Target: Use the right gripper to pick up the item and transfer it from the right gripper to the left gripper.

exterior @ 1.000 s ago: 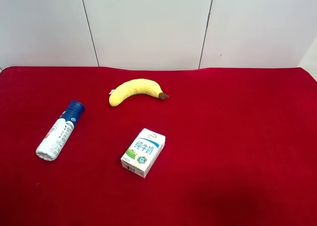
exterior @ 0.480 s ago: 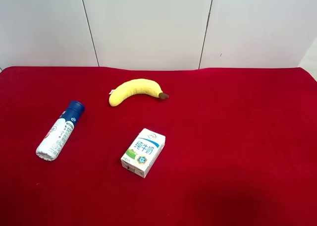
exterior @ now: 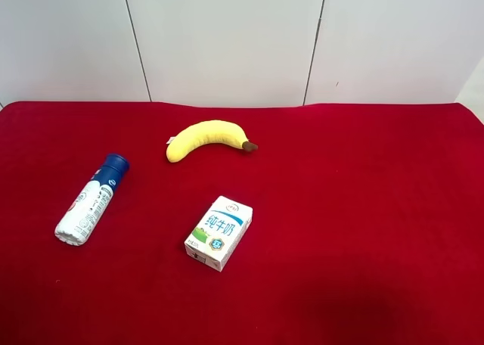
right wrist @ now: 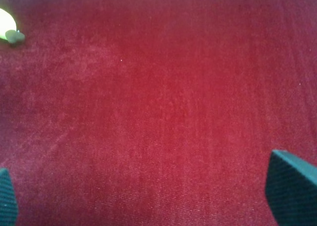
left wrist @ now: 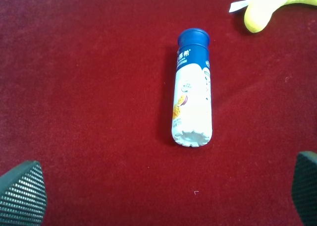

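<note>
A tabletop [exterior: 363,209] covered in deep red cloth is seen beneath a pale white panelled wall [exterior: 227,42], which is divided by thin dark vertical seams.

Only fingertips are showing. The right gripper [right wrist: 158,196] is showing two dark teal-black pads [right wrist: 292,191] with a fine woven texture. The left gripper [left wrist: 163,196] is showing dark pads [left wrist: 22,194] dotted with a pale grid.
</note>
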You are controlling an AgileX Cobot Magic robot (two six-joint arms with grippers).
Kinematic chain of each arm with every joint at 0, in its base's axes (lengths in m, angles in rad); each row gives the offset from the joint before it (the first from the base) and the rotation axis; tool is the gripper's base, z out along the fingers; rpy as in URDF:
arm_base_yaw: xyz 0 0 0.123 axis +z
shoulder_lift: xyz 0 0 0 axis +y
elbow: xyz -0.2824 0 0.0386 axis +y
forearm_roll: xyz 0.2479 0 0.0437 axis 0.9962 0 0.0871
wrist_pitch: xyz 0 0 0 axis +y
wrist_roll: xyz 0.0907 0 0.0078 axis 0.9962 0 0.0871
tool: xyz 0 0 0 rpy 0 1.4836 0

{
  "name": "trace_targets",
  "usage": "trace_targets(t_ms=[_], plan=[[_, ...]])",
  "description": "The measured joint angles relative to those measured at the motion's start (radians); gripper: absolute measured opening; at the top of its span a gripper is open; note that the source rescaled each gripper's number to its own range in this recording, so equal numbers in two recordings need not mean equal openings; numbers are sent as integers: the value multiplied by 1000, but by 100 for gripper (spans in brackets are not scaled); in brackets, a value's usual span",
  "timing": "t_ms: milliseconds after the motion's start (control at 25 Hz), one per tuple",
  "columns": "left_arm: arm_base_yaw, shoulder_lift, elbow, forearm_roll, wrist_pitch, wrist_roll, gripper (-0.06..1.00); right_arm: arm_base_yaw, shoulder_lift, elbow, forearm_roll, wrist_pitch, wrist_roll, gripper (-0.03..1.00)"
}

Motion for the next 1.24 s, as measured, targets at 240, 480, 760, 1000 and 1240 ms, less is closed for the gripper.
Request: trace_targets(t_ms=[240,480,760,1000,1240], plan=[[0,0,0,0,0,0,100,0,0,0,0,0,0,96],[0,0,0,0,0,0,100,0,0,0,0,0,0,96],[0,0,0,0,0,0,100,0,0,0,0,0,0,96],[0,0,0,0,0,0,100,0,0,0,0,0,0,96],[0,0,0,0,0,0,100,0,0,0,0,0,0,96]])
